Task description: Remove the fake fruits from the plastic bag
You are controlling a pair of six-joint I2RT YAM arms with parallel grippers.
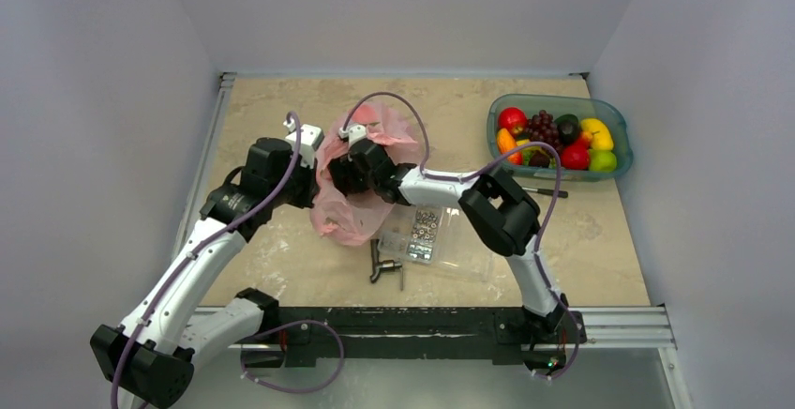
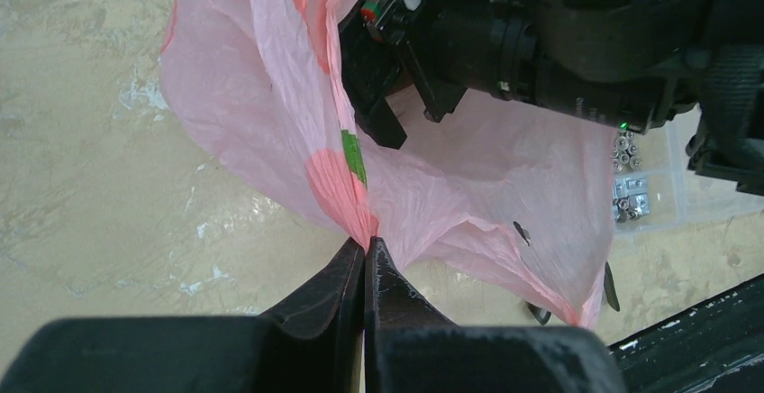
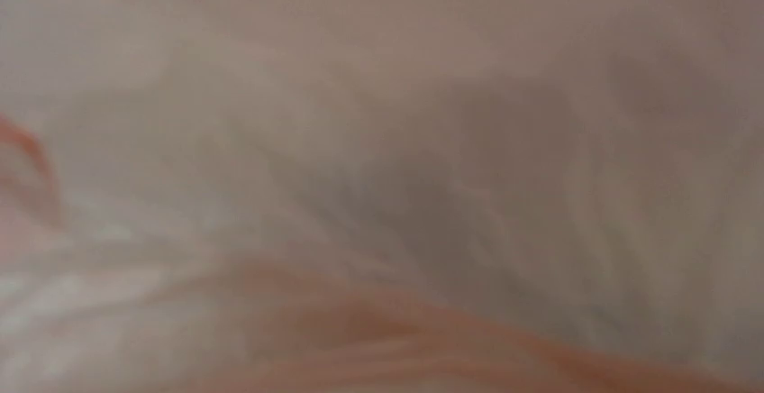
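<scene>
The pink plastic bag [image 1: 352, 212] lies crumpled at the table's middle; it also shows in the left wrist view [image 2: 468, 186]. My left gripper [image 1: 317, 180] is shut on a bunched edge of the bag, fingertips pinched together [image 2: 368, 247]. My right gripper [image 1: 345, 173] reaches into the bag's mouth; both black fingers show, open, the tips in view. The right wrist view is only blurred pink film. No fruit shows inside the bag. A red apple [image 1: 511, 117], a dark grape bunch [image 1: 542, 128] and an orange piece [image 1: 506, 140] lie in the bin.
A teal bin [image 1: 562, 99] at the back right holds these and other fruits, including a yellow pepper [image 1: 597, 132]. A clear screw box [image 1: 422, 235] sits just right of the bag under the right arm. A black tool [image 1: 384, 268] and a screwdriver [image 1: 544, 191] lie nearby.
</scene>
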